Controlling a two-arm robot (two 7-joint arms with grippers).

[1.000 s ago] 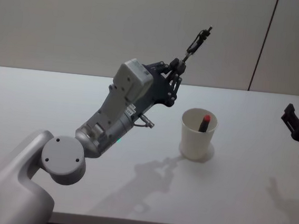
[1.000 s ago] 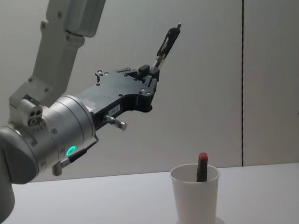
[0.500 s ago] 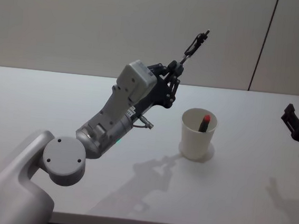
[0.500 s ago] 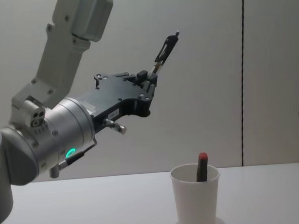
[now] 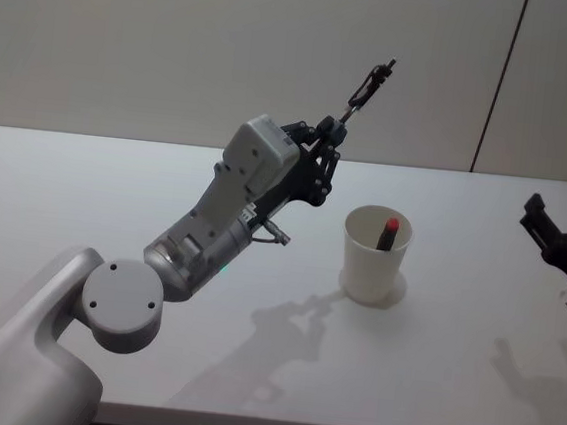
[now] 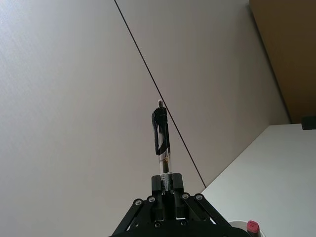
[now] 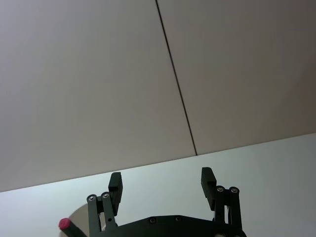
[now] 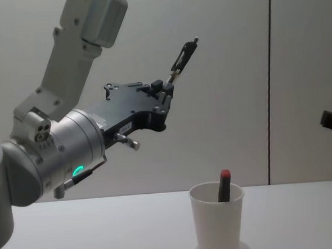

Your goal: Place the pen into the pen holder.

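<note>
The left gripper [image 5: 337, 127] clamps the black pen [image 5: 373, 80] by its lower end. The pen slants upward, high above the white paper cup [image 5: 373, 261] and a little to its left. As I judge it, the wrist must tip the pen downward and centre it over the rim, clear of the red-capped marker [image 5: 389, 231] leaning inside. The right gripper [image 5: 563, 234], jaws wide, hovers well apart over the table [image 5: 64, 201].

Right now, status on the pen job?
Left gripper shut on pen, held high, left of cup. Right gripper open, out at right edge. Cup upright, red-capped marker already inside. Nothing between pen and cup.
</note>
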